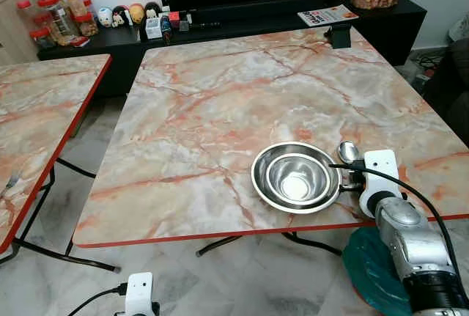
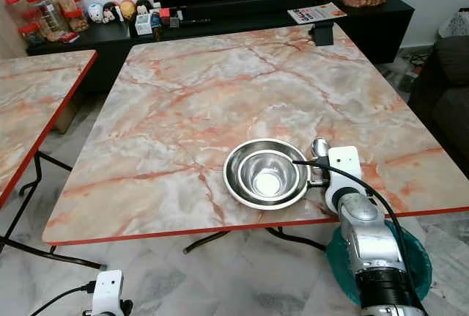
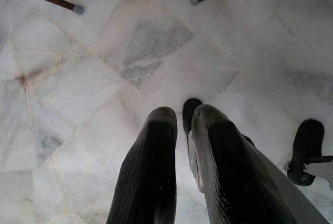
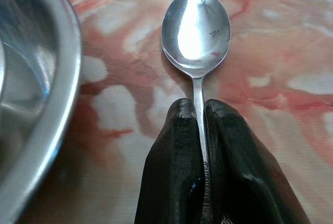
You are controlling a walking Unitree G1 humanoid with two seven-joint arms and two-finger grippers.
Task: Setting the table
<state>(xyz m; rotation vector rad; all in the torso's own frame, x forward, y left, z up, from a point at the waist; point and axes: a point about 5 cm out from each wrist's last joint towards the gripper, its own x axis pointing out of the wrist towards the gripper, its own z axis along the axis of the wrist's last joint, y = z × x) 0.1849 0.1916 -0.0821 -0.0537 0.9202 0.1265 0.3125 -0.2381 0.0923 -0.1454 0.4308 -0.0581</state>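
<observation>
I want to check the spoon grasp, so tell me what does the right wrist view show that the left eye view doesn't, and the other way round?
Right wrist view alone: the right gripper shut on the spoon handle, the bowl of the spoon facing up just above the marble.

Left eye view alone: the whole marble table, the smaller steel bowl nested inside the larger one, and the left gripper's wrist low over the floor.

Both: the spoon beside the outer steel bowl near the table's front edge.
</observation>
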